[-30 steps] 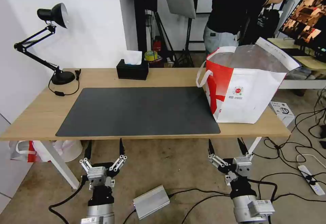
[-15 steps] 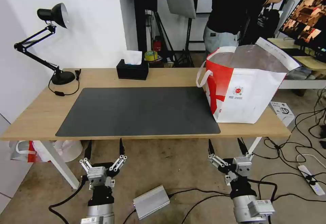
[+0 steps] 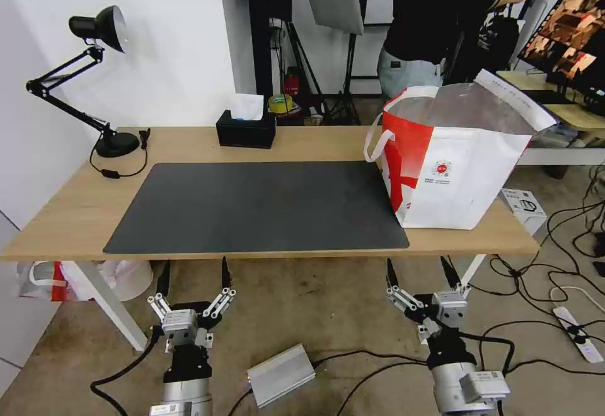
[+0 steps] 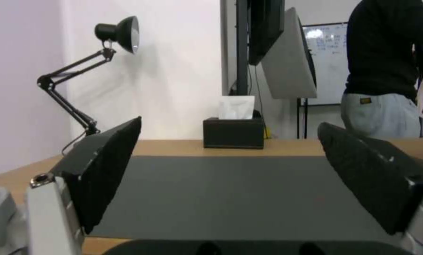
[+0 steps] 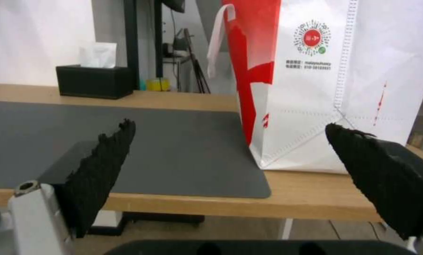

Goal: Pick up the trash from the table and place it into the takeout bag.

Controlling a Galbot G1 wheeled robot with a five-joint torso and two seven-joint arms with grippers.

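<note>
- 1 tabletop (image 3: 75, 214) is counted, light wood, w/ white legs.
- 1 dark grey mat (image 3: 258, 205) is seen laid on it.
- 1 takeout bag (image 3: 463, 170) is counted, white & red, stood upright at the tabletop's right end; 1 round red logo is seen on its front, and 1 white loop handle (image 3: 376, 142) is made out on its left side.
- 1 black tissue box (image 3: 246, 129) is counted.
- 1 black desk lamp (image 3: 94, 28) is counted.
- 2 grippers are counted below the near edge: left gripper (image 3: 192, 271), right gripper (image 3: 421, 269), each w/ 2 fingers spread apart, nothing between.
</note>
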